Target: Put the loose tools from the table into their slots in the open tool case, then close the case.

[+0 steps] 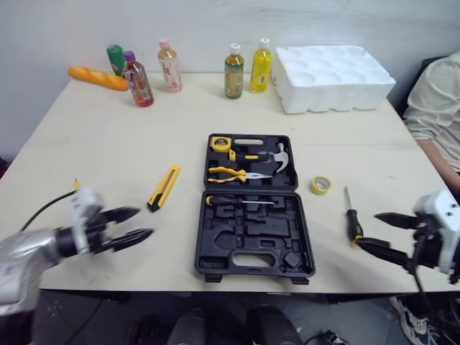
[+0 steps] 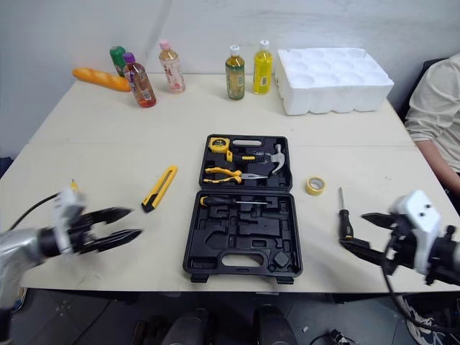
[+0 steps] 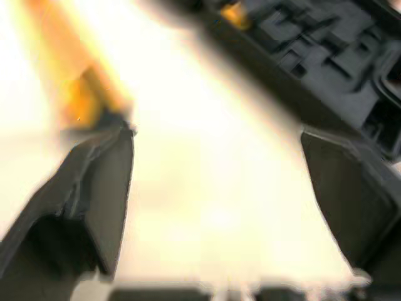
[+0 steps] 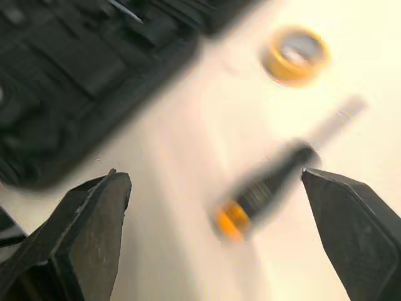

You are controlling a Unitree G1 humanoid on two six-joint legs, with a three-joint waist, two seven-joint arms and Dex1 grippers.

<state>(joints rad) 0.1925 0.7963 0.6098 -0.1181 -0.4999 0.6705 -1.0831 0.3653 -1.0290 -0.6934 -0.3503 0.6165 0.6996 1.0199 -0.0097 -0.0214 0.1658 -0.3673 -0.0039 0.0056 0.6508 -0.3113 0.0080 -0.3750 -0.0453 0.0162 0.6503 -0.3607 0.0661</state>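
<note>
This looks like a robot test lab. A plain cream bench [image 1: 108, 136] stands against a bare white wall [image 1: 72, 29] and carries unrelated props: plastic drink bottles [image 1: 233, 70], a baguette [image 1: 98, 78], a white moulded foam tray [image 1: 334, 77] and an open black plastic tool case [image 1: 251, 230]. A person in a pale shirt [image 1: 438, 108] sits alongside.

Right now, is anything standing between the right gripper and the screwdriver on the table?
Nothing visible does. The right gripper is open, right next to the handle of the screwdriver. The yellow tape roll lies farther off, nearer the tool case.
</note>
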